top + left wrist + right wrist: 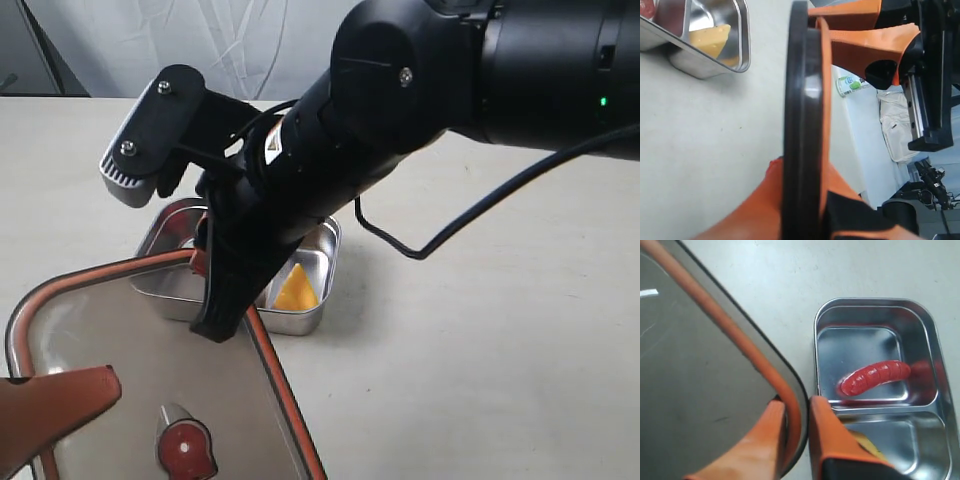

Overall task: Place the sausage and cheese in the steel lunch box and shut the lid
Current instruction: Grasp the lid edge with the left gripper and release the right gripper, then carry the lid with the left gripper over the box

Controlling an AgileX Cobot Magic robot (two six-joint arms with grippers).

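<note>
Right wrist view looks down on the glossy red, ridged toy sausage [875, 377], which lies curved on the floor of one compartment of the shiny rectangular stainless-steel lunch box [875, 302]. Across the divider, in the other compartment, sits the yellow-orange wedge of toy cheese [295, 290]. It is mostly hidden behind a finger in that view but plain in the exterior view. The lunch box stands uncovered on the pale tabletop [480, 350].

The dark smoky translucent lid [130, 340] with its orange seal rim is off the box and held just beside it. In the exterior view one rounded corner of the lid overlaps the near wall of the box, and the small orange-red valve [185, 450] at its centre shows near the bottom edge of that picture.

The right gripper [796, 402] is clamped on the lid, with its two orange fingers [760, 450] pressed against either side of the rim at a rounded corner. The left gripper [800, 167] grasps the lid as well. The left wrist view shows the lid edge-on with an orange finger tight against each face, and the exterior view shows one of those fingers lying across the lid's top at lower left.

The black right arm [400, 90] reaches in from the upper right of the exterior view, and a black cable [420, 250] hangs from it in a loop over the table beside the box.
</note>
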